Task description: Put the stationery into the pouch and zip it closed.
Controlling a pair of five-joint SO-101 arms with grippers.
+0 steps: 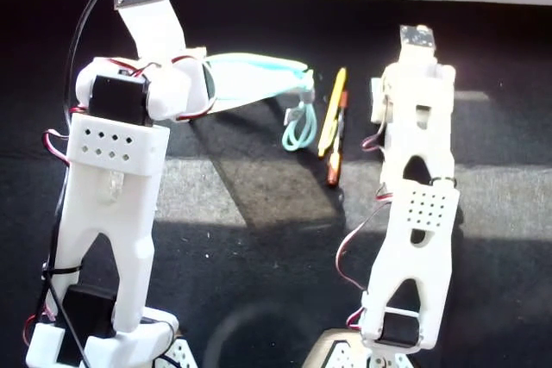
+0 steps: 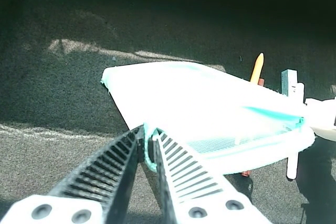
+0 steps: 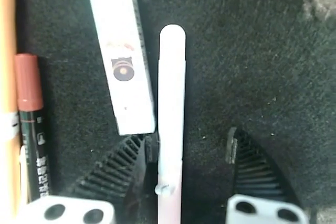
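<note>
Left wrist view: left tool [image 2: 147, 132] clamps pouch [image 2: 210, 103].

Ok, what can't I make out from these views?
- White-and-teal mesh pouch: zip open or shut unclear; sunlight glare in left wrist view, left arm covers its end in high view.
- Pouch contents: fabric hides them.
- Slim orange pen: cut off by right wrist view's edge.
- Round-ended white stick: one end runs off that edge, at the open right end effector.
</note>
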